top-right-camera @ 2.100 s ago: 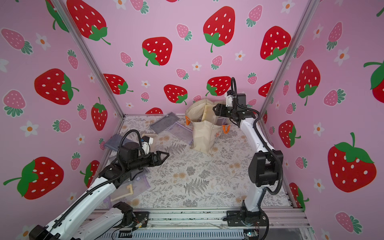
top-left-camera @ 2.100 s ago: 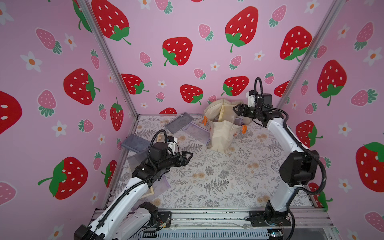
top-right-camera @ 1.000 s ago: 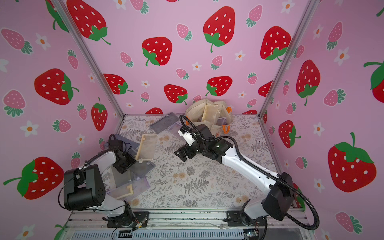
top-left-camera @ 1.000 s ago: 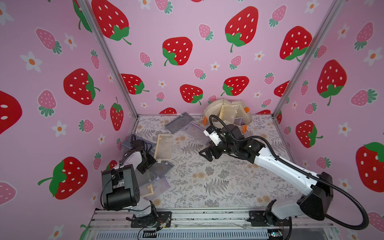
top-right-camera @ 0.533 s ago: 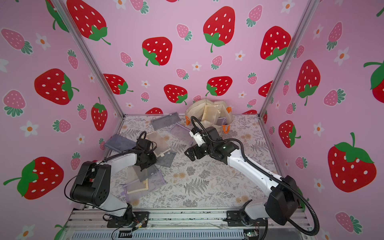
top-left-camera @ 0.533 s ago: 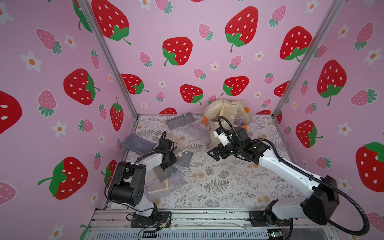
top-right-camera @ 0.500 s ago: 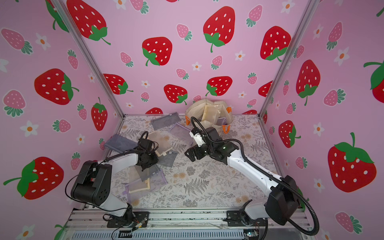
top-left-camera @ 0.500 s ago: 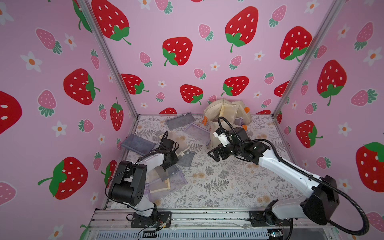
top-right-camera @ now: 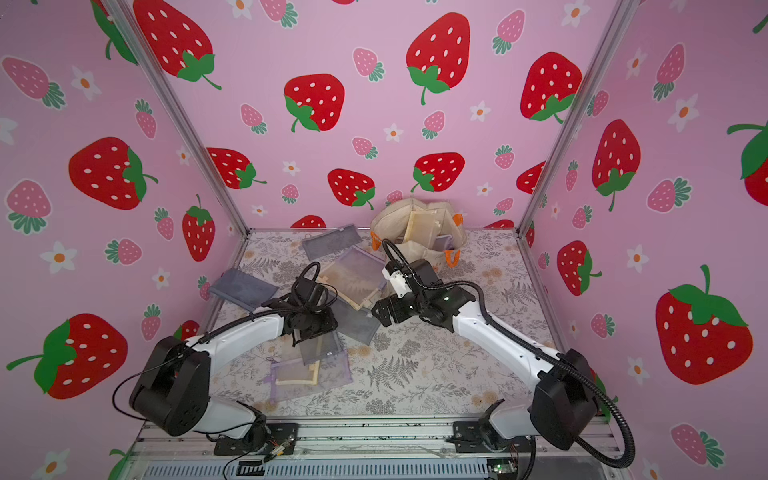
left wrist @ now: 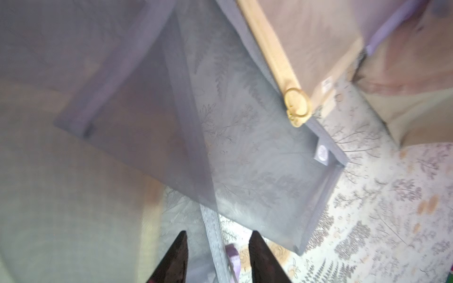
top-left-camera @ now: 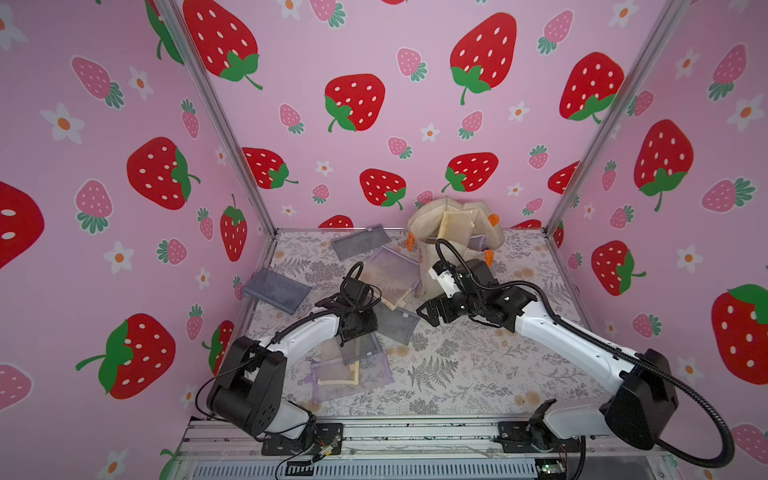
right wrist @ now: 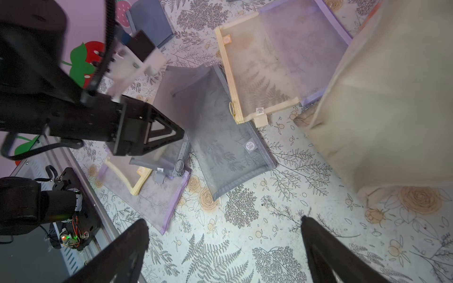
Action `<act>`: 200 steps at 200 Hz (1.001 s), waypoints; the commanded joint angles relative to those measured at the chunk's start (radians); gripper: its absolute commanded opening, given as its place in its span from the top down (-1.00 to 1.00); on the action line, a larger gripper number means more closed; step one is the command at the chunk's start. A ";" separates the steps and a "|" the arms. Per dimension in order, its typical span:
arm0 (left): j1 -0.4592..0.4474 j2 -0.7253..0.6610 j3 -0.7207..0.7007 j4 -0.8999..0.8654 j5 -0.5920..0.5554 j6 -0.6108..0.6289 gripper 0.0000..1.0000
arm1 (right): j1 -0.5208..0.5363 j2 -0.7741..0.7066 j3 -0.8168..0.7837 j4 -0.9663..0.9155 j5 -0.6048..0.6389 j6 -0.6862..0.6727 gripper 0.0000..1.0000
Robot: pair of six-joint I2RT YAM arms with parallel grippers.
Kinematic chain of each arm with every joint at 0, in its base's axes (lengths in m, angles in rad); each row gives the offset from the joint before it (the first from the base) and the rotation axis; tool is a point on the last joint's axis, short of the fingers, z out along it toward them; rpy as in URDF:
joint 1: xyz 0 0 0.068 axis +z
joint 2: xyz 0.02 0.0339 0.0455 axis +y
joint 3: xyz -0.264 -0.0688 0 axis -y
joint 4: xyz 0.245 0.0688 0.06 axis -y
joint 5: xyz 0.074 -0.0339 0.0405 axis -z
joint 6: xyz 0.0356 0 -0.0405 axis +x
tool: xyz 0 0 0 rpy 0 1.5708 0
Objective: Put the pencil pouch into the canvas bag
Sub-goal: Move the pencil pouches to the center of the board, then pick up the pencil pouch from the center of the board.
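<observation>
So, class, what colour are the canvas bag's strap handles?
Orange: the handles of the canvas bag, clearest in a top view.

The grey mesh pencil pouch [top-left-camera: 362, 347] lies on a purple pouch [top-left-camera: 374, 380], left of the table's [top-left-camera: 457, 374] middle. The cream canvas bag [top-left-camera: 424, 226], orange-handled, stands open at the back, holding a cream pouch [top-left-camera: 457, 224].

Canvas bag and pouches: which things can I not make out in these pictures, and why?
- Canvas bag inside, both top views: its own wall and a cream pouch hide what lies deeper.
- Canvas bag mouth, right wrist view: cut off by the picture's edge, and blurred.
- Left end effector, left wrist view: blur makes contact with the grey pouch unclear.
- Pouch label, top views: too small to read.
</observation>
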 commanded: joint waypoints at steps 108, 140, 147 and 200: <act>0.264 -0.080 -0.069 0.057 0.252 0.016 -0.18 | 0.063 0.129 0.028 0.012 -0.016 0.008 -0.96; 0.252 -0.094 -0.198 0.219 0.294 -0.058 -0.18 | 0.077 0.257 0.072 0.041 -0.037 0.011 -0.96; 0.251 -0.091 -0.208 0.254 0.289 -0.064 -0.18 | 0.078 0.279 0.078 0.052 -0.038 0.012 -0.96; 0.286 -0.015 -0.276 0.562 0.277 -0.156 -0.09 | 0.090 0.419 0.073 0.138 -0.042 0.050 -0.90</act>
